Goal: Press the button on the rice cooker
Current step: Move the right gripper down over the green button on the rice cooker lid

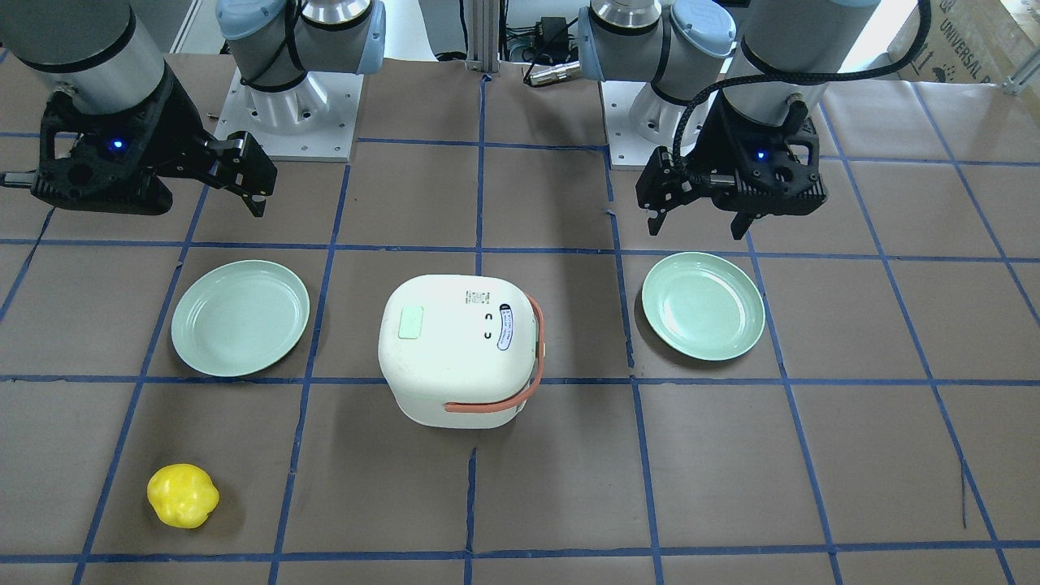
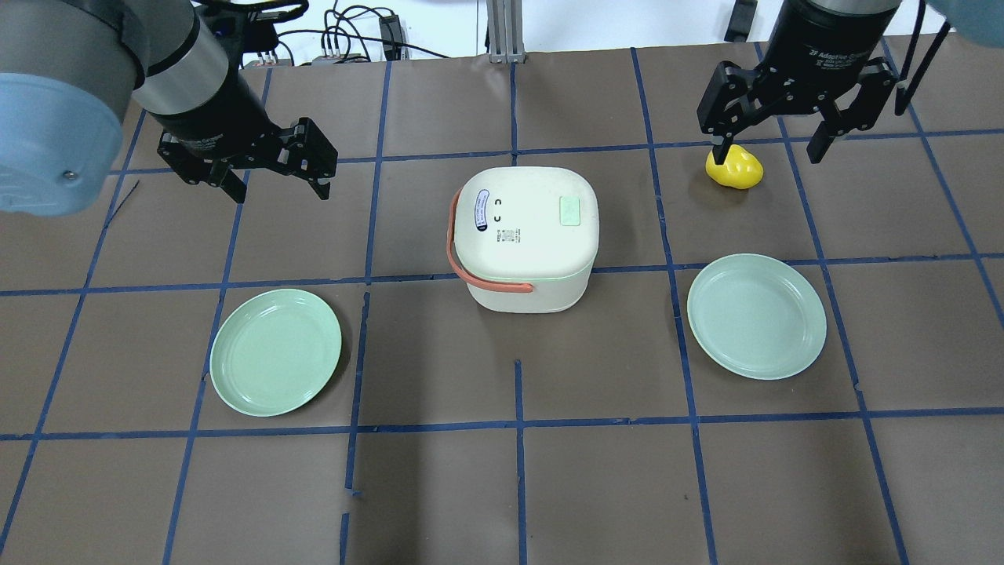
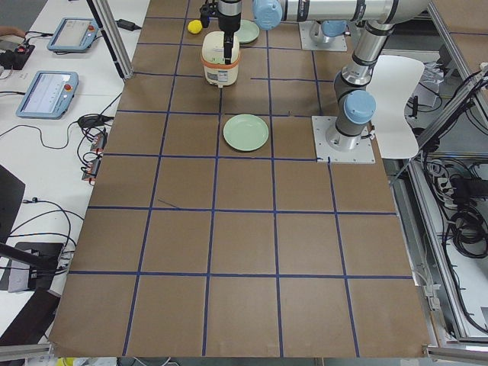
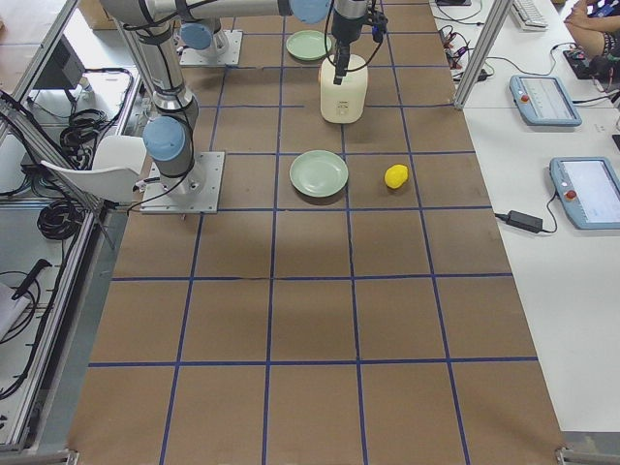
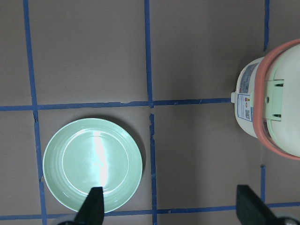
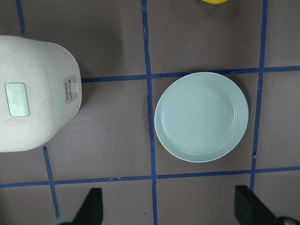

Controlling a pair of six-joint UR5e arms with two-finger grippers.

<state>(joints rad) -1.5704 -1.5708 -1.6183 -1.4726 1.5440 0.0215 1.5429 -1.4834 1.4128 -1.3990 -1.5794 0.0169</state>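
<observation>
Currently the left gripper [image 2: 278, 187] is held above the table [image 2: 502, 486], fingers spread wide, empty. A green plate [image 2: 275, 351] is noted below it. The rice cooker [image 2: 527, 235] is placed at centre, lid button [image 2: 569, 211] untouched. A second plate [image 2: 756, 315] and a yellow pepper [image 2: 733, 168] are noted rightward. The right gripper [image 2: 767, 149] is likewise spread, empty.

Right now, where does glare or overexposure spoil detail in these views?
Left wrist view: a bright streak of glare crosses the plate. Front-facing view: the rice cooker lid looks washed out, its button faint. Right wrist view: even light, no glare.
</observation>
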